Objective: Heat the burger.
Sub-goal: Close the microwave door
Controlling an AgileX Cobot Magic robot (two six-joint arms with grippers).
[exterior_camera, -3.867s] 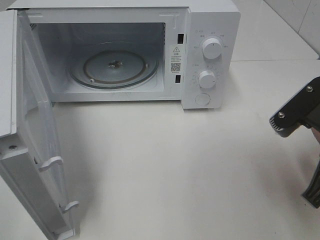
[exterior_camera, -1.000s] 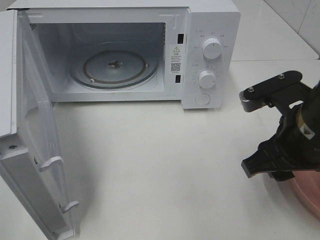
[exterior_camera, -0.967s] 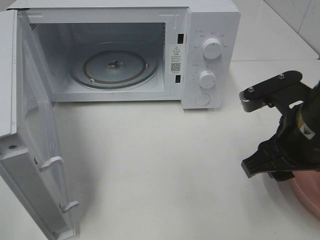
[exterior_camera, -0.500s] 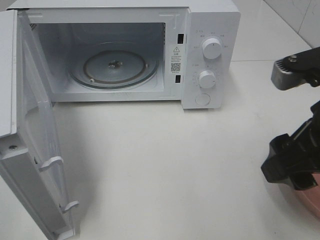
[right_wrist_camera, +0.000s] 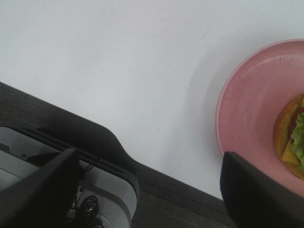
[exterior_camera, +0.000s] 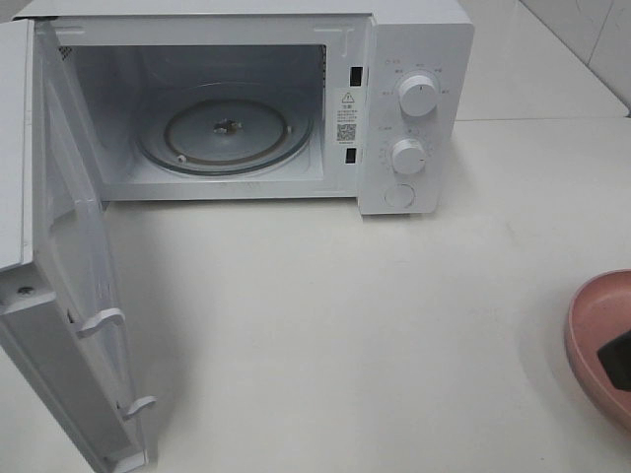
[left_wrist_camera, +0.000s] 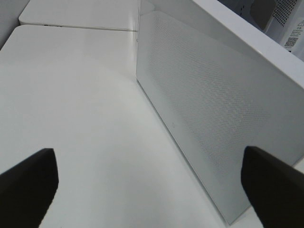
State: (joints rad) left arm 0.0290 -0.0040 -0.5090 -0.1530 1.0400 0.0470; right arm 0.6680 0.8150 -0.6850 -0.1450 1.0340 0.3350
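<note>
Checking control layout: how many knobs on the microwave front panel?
2. The upper knob sits near the panel's top; the lower knob is directly below it, above a round button. None appear hidden.

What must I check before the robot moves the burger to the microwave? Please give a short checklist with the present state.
1. Microwave door fully open: ok.
2. Glass turntable free of objects: ok.
3. Burger on the pink plate: ok; only its edge shows in the right wrist view.
4. Right hand open, holding nothing: ok.
5. Left hand open, beside the door's outer face: ok.
6. Table between plate and microwave free of obstacles: ok.
</note>
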